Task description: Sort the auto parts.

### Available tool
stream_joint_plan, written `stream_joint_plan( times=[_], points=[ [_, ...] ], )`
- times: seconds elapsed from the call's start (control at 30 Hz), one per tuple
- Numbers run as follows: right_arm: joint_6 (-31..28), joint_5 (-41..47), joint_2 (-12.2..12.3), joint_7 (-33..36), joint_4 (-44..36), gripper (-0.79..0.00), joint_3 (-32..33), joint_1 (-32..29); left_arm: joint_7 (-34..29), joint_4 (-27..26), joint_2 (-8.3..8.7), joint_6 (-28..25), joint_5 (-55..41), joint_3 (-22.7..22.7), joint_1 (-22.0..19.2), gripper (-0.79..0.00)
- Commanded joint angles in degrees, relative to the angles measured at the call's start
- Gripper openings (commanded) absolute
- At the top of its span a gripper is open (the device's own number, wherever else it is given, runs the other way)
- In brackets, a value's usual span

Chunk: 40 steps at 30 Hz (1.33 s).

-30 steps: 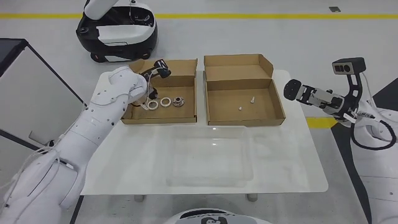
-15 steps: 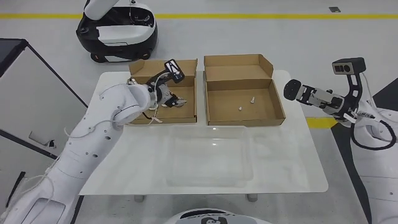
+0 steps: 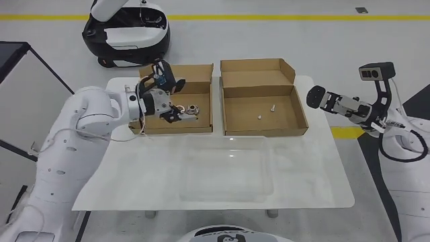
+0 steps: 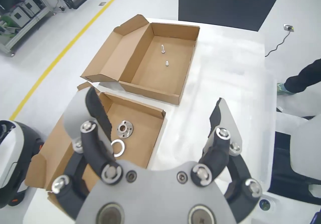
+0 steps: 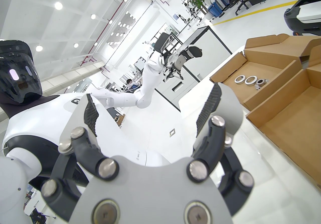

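the flanged hub (image 4: pixel 124 129) looks like solid bright metal, a short round boss with a centre bore on a disc drilled with small holes. it is likely heavy for its size, rigid and slick, and the raised boss or opposite edges of the disc seem the surest places to pinch it. the two flat rings (image 5: pixel 251 79) beside it are thin and shiny and lie flush on the cardboard, so i judge them hard to get under and best caught across the outer edge. all three lie in a row on the floor of the ring box (image 4: pixel 156 134). the two small bolts (image 4: pixel 166 63) are pale metal with a head and a short shank, probably light and apt to roll. they lie a little apart on the floor of the bolt box (image 4: pixel 186 76) just alongside. the left fingers (image 4: pixel 97 109) hang spread wide and empty above the ring box, over the rings. the right fingers (image 5: pixel 209 102), also wide and empty, sit at the edge of the tabletop (image 4: pixel 225 71) on the bolt-box side. a clear tray (image 3: pixel 183 171) rests on the tabletop in front of both boxes.
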Motion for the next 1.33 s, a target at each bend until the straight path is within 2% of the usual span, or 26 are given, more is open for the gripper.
stream_joint_plan(
  times=[0.0,0.13,0.23,1.3],
  points=[
    [0.0,0.0,0.0,0.0,0.0,0.0,0.0,0.0,-1.1,-0.6,0.62,-1.6,-2.0,-2.3,1.2,0.0],
    [0.0,0.0,0.0,0.0,0.0,0.0,0.0,0.0,-1.3,-1.2,1.56,-2.7,-6.3,-6.2,4.2,0.0],
    [0.0,0.0,0.0,0.0,0.0,0.0,0.0,0.0,-1.6,-1.6,1.98,-4.7,-9.0,-6.5,6.1,0.0],
    [0.0,0.0,0.0,0.0,0.0,-0.001,0.0,0.0,-1.6,-1.6,1.98,-4.7,-9.0,-6.5,6.1,0.0]
  ],
)
